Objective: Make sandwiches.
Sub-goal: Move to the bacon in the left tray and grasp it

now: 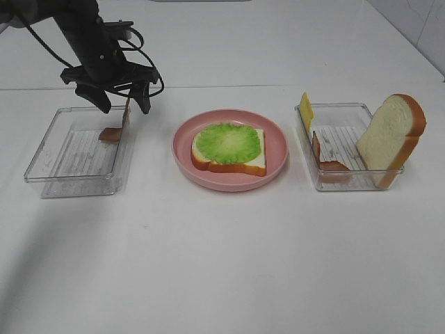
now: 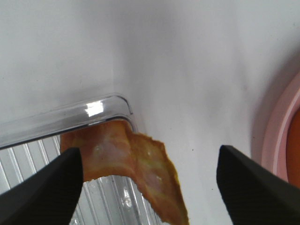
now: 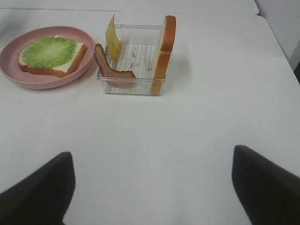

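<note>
White table (image 1: 222,278), soft even light, faint shadows

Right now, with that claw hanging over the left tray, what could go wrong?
The bacon strip leans in the corner of the clear tray, so the open left gripper might pinch the tray wall too and drag the tray. The strip is thin and tilted, so it might slip out on the way to the pink plate.

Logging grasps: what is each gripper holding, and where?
Nothing. The left gripper stands open around a bacon strip, unclamped; the right gripper is open, empty.
</note>
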